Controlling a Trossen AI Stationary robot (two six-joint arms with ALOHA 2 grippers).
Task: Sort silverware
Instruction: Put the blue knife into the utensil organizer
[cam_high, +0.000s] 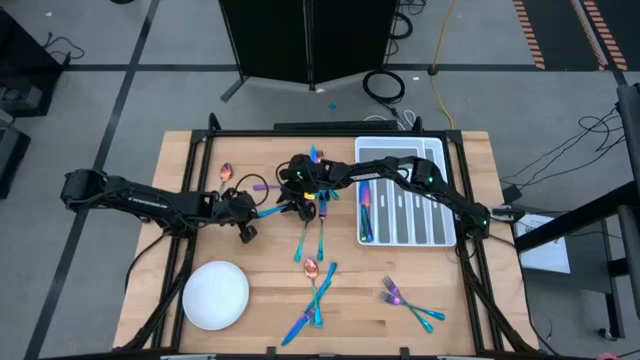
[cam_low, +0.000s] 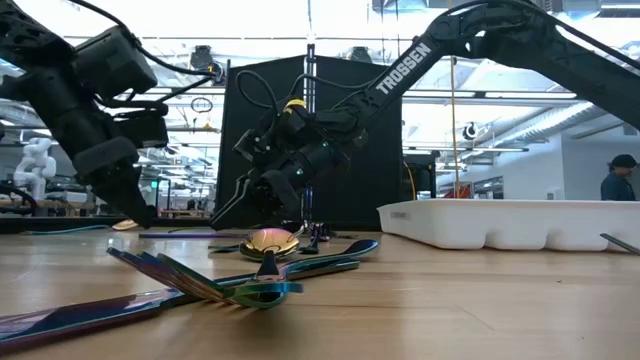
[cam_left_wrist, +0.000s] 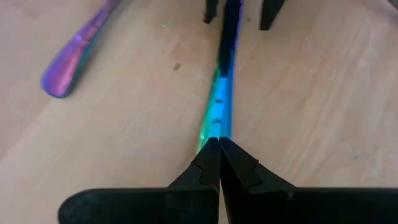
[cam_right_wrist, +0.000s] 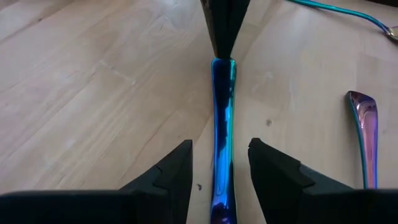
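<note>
Left gripper (cam_left_wrist: 219, 163): fingers pinched fully together on one end of a slim iridescent blue-teal utensil handle (cam_left_wrist: 221, 102), at table centre, just left of the main cluster.

Right gripper (cam_right_wrist: 219, 163): fingers part open and straddling the other end of the same handle (cam_right_wrist: 222, 137); a gap is seen on both sides, so no grip is shown. The two grippers are aligned nose to nose along the handle, close together in the high view (left (cam_high: 247, 211), right (cam_high: 298, 195)).

The utensil is held just above the wooden table (cam_high: 180, 170).

The remaining iridescent rainbow silverware is scattered: a spoon (cam_high: 226, 172) at far left, a crossed group (cam_high: 314, 285) near centre, two forks (cam_high: 405, 300) near right. At least two pieces are seen in the left slot of the white divided tray (cam_high: 402, 235), at far right.

A round white plate (cam_high: 216, 295) is placed at near left, well apart from both grippers.

Open room: bare wood is seen between plate and crossed group, and along the left edge. The right arm is reached across the tray's middle.
</note>
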